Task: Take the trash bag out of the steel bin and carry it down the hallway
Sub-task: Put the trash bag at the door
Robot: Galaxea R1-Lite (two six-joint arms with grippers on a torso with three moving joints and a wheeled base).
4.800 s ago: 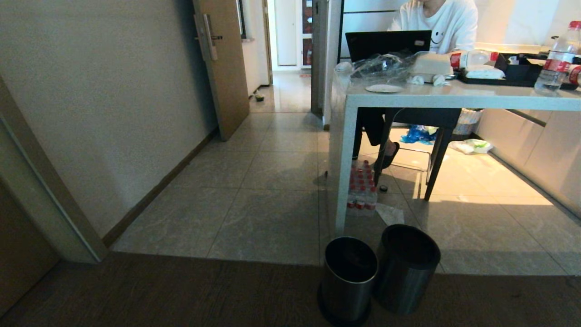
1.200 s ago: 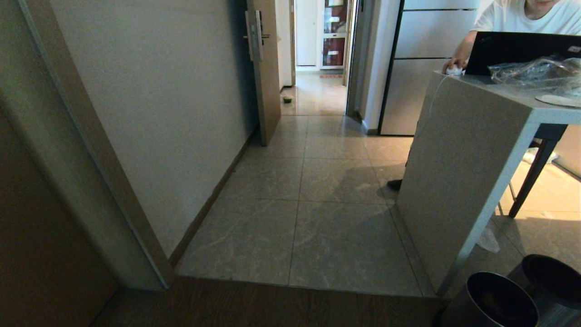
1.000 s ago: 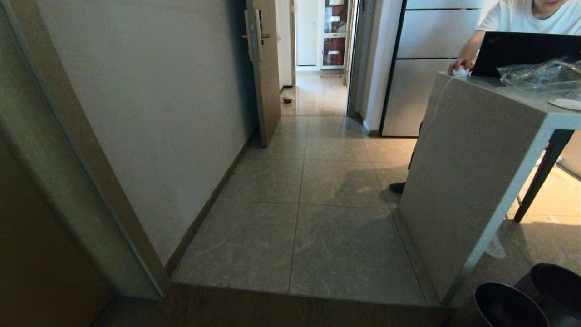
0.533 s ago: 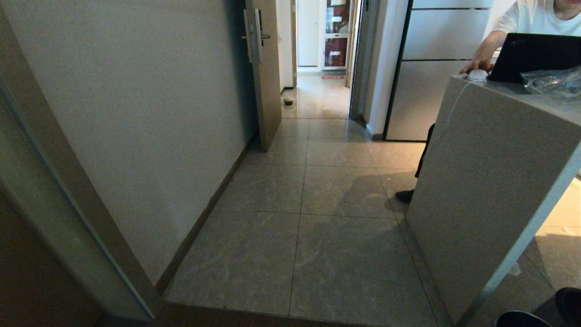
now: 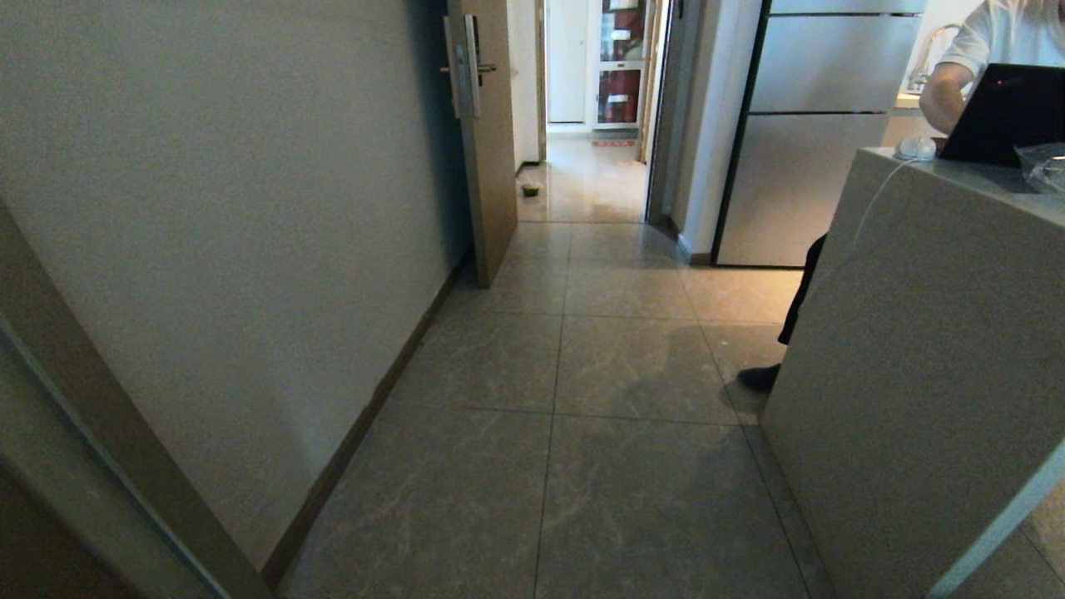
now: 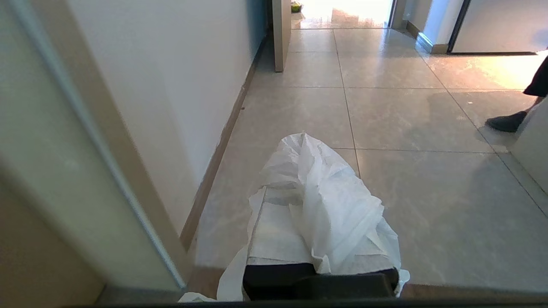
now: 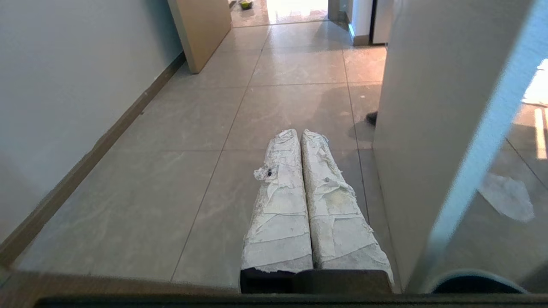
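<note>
We're facing down the hallway point(image 5: 574, 358): glossy grey-beige tiles, plain wall point(image 5: 208, 208) w/ dark skirting on our left, open wooden door point(image 5: 487, 125) further on the same side. On our right the pale end panel of a table point(image 5: 907, 374) juts in and narrows the passage; a person's dark shoe point(image 5: 759, 378) pokes out just beside its far corner. Person's forearm point(image 5: 940, 91), a laptop point(image 5: 1003, 112) and a white mouse point(image 5: 915, 148) sit at the table top; a fridge point(image 5: 815, 133) stands behind. Small green item point(image 5: 530, 190) on the floor past the door, well ahead.

Left gripper point(image 6: 308, 201) is clamped on the trash bag point(image 6: 325, 205): thin white crinkled plastic bunched up over the fingers, held low above the tiles near the left wall. Right gripper point(image 7: 302, 134) is closed, wrapped fingers point(image 7: 278, 205) pressed together, holding nothing, close by the table panel.
</note>
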